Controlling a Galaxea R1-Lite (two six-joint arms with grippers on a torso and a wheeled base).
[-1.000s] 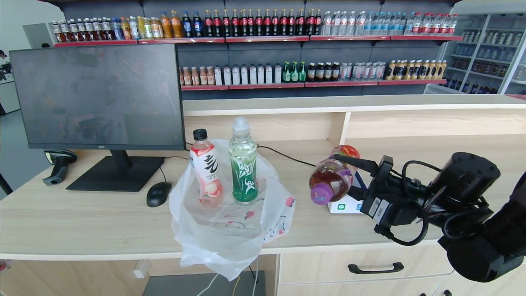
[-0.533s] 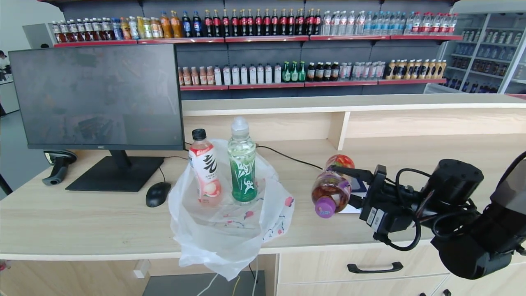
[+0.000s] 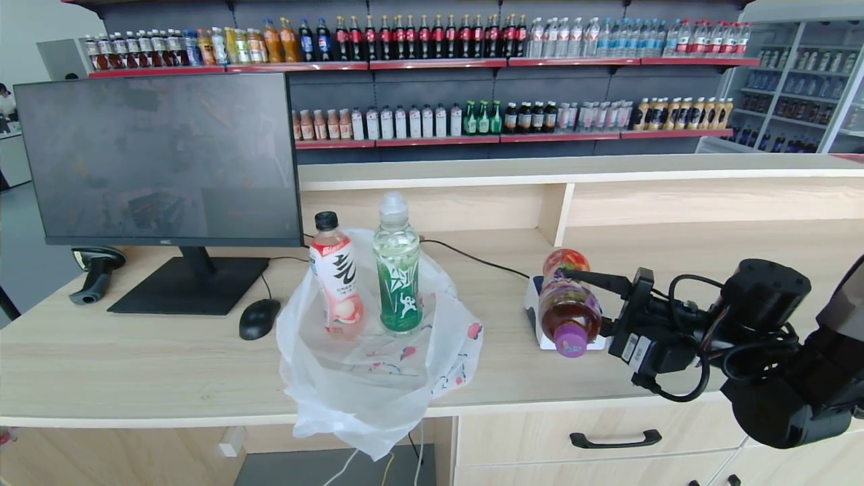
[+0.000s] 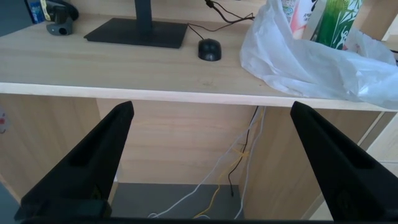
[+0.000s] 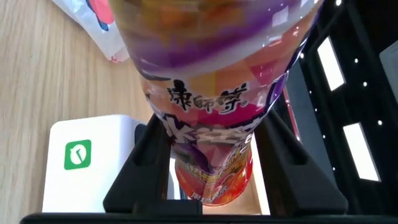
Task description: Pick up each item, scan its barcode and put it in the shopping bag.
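My right gripper [image 3: 579, 305] is shut on a tea bottle [image 3: 565, 304] with a purple cap and a colourful label, held on its side just above a white scanner box [image 3: 533, 307]. The cap points toward the counter's front edge. In the right wrist view the bottle [image 5: 211, 62] sits between the black fingers [image 5: 149, 162], with the scanner box [image 5: 87, 162] beneath. A white shopping bag [image 3: 378, 378] lies open at the counter's front, with a pink bottle [image 3: 335, 277] and a green bottle [image 3: 398, 270] upright in it. My left gripper [image 4: 211, 162] is open just off the counter's front edge, slightly above the top.
A monitor [image 3: 162, 155] stands at the left, with a black mouse [image 3: 260, 318] and a handheld scanner [image 3: 98, 270] near it. A black cable [image 3: 472, 256] runs behind the bag. A raised shelf [image 3: 574, 169] backs the counter. A drawer with a handle [image 3: 614, 440] sits below.
My right gripper has carried the tea bottle down and to the right, so it is now over the white scanner box. The cap has swung toward the front. The bag and its bottles are unmoved.
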